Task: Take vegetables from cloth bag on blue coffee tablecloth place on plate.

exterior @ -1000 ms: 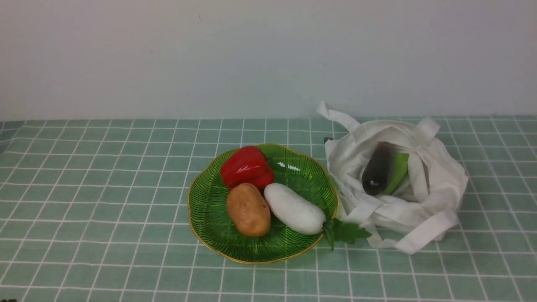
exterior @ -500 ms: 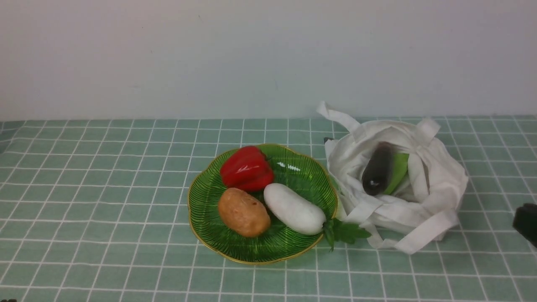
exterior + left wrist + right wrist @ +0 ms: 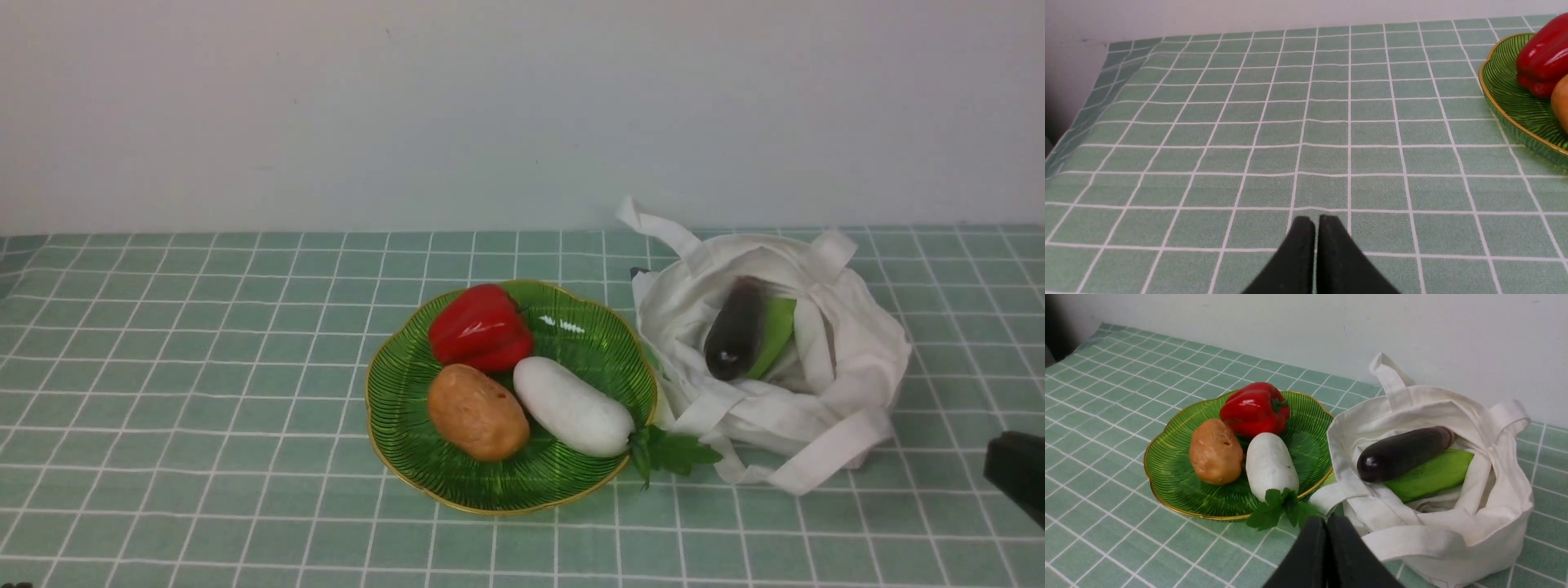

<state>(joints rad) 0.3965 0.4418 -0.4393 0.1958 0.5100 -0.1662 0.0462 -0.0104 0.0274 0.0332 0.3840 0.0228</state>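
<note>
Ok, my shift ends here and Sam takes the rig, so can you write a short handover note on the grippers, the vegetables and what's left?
Left gripper: shut, nothing held, over the checked cloth.
Right gripper: shut, nothing held, off to the right of the bag.
Done: red pepper, potato and white radish are on the green plate; the radish's leaves hang over the rim.
Left: the eggplant and the green vegetable, side by side in the open white bag, have to go on the plate.
</note>
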